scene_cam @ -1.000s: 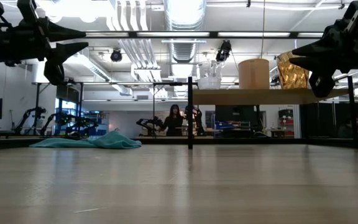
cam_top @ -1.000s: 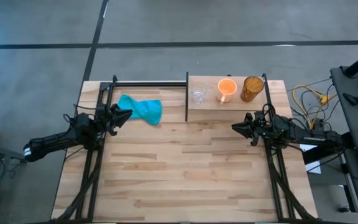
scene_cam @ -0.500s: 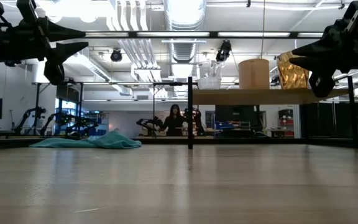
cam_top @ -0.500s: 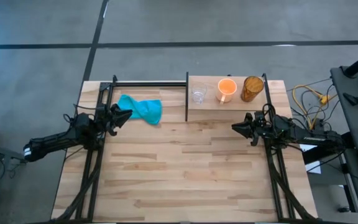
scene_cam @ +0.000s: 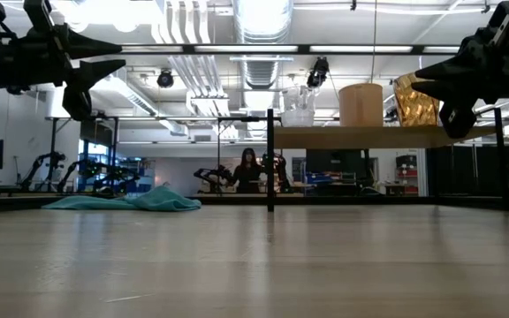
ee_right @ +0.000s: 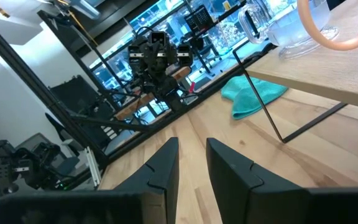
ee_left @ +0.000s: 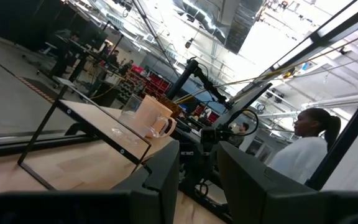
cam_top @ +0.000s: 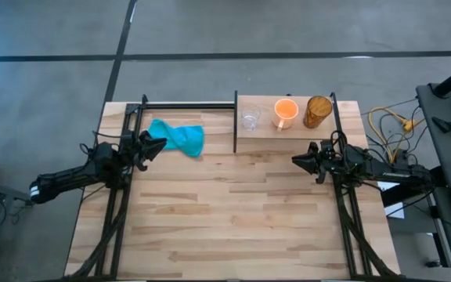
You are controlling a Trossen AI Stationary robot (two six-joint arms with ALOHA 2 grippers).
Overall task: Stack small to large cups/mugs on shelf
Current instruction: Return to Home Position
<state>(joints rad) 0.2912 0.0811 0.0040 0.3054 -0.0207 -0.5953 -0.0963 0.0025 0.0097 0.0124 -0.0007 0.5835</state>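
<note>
Cups stand in a row on the shelf (cam_top: 265, 131), which is at the far right part of the table (cam_top: 233, 219). The little glass cup (cam_top: 250, 120) is at the left end. The orange mug (cam_top: 286, 112) is in the middle. The tall brown cup (cam_top: 317, 111) is at the right end, close to a black post. All three stand up straight and do not touch. The job looks done, small to big.

The right claw (cam_top: 296, 160) hangs over the table, just in front of the shelf. Its fingers are open a little and it holds nothing. The left claw (cam_top: 161, 143) waits on the other side, near the teal cloth (cam_top: 178, 137). It is open a little too, and empty.

I think the right arm is the one to watch. It is near the shelf, so a swing that way could bump the post or the board. A shake could tip the tall brown cup. It could also push the glass cup off the left edge.
</note>
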